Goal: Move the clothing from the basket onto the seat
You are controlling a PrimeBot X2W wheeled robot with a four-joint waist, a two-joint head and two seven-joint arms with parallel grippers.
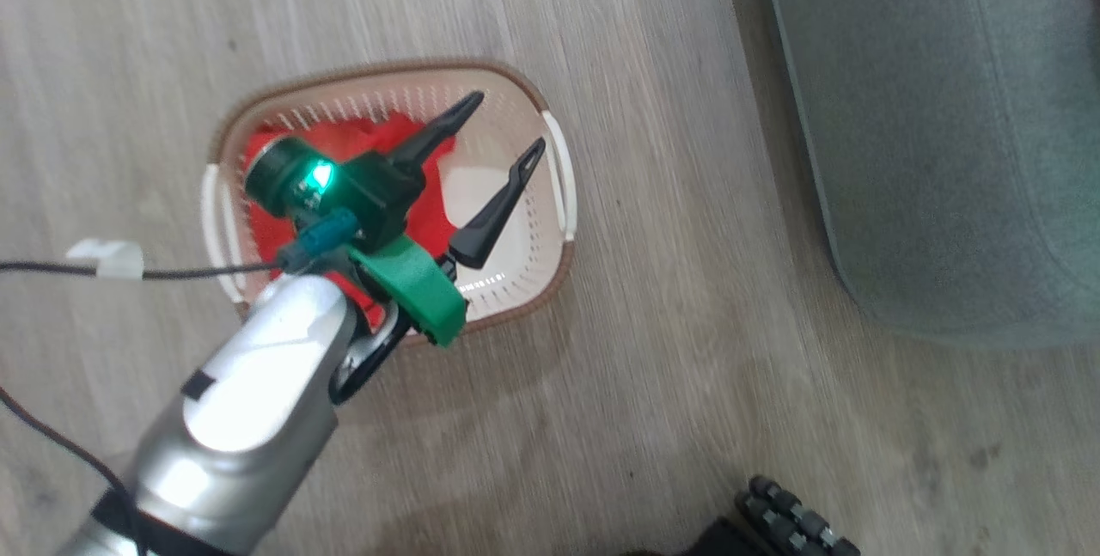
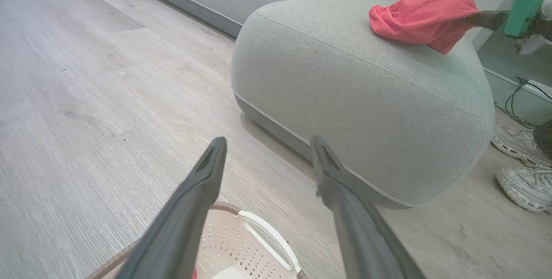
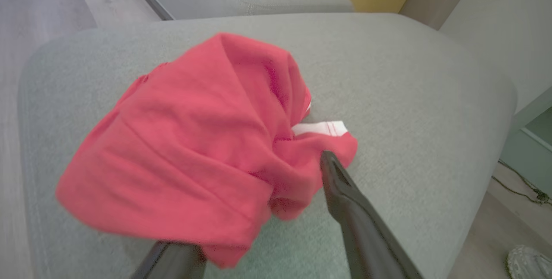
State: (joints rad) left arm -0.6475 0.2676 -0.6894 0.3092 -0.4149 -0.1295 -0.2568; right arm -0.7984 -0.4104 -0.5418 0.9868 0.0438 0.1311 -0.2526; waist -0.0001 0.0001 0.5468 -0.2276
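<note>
Hovering wide open above the basket (image 1: 387,64), the left gripper (image 1: 507,119) had the red clothing (image 1: 369,135) just below, back toward its wrist.

Floor (image 1: 601,418), pale wood-grain planks: is carrying the cream basket (image 1: 387,96) near the seat (image 1: 945,152). White sneakers (image 2: 519,186) are lying at the seat's side away from the basket. Seat, grey-green cushion: is bearing one red garment (image 3: 181,149), lying crumpled on the seat's top.
</note>
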